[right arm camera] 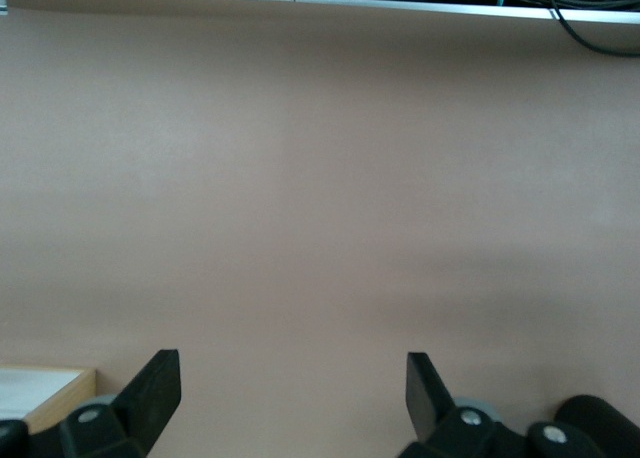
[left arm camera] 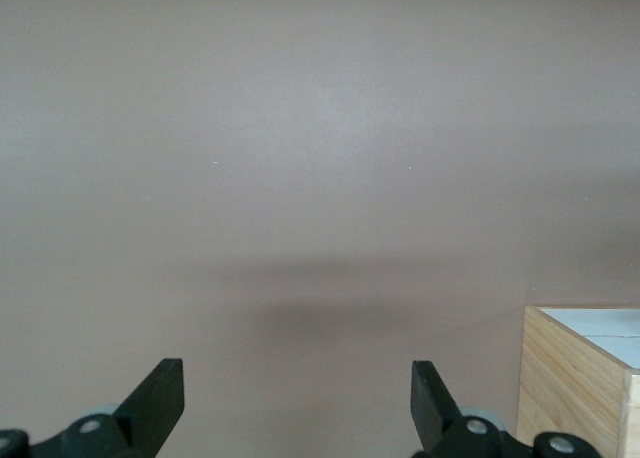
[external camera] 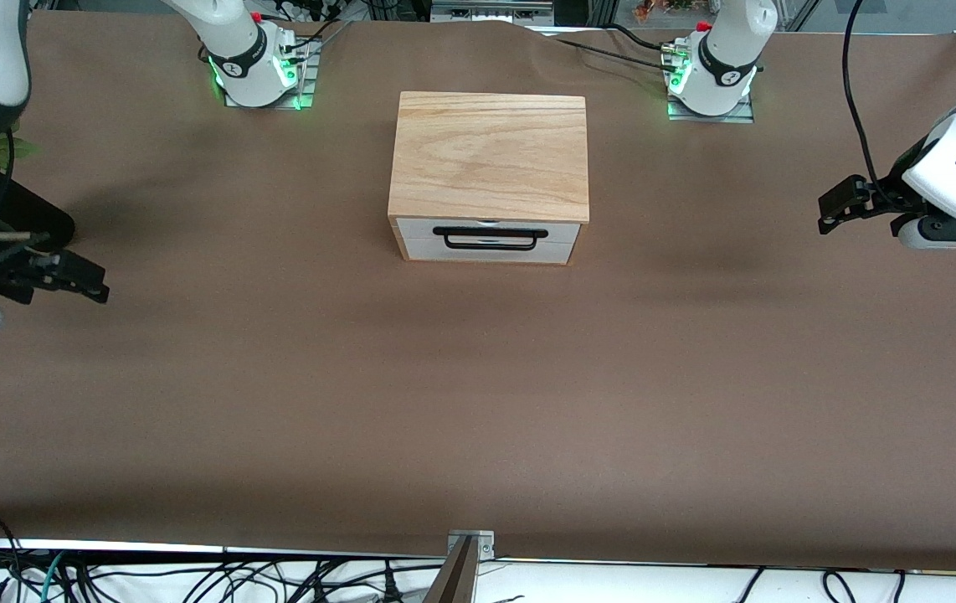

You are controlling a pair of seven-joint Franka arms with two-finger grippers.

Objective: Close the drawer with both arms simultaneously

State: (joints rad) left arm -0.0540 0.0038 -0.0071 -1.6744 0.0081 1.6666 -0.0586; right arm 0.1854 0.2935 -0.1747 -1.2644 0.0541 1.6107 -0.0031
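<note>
— Grippers?
— Left gripper [external camera: 831, 209] wide open over the table's [external camera: 478, 402] left-arm end; right gripper [external camera: 93, 285] wide open over the right-arm end.
— Drawer?
— Drawer [external camera: 490, 239] — white front, black handle [external camera: 490, 237] — sits flush in the box [external camera: 490, 155], mid-table, between both grippers, well apart from each.

A wide brown surface [external camera: 478, 402] carries one light oak box [external camera: 490, 155], set midway between the two arm bases [external camera: 256, 71] bolted along the edge farthest from the front camera. The box's drawer [external camera: 488, 239] — white front, thin black bar handle — sits flush in the box, facing the front camera.
</note>
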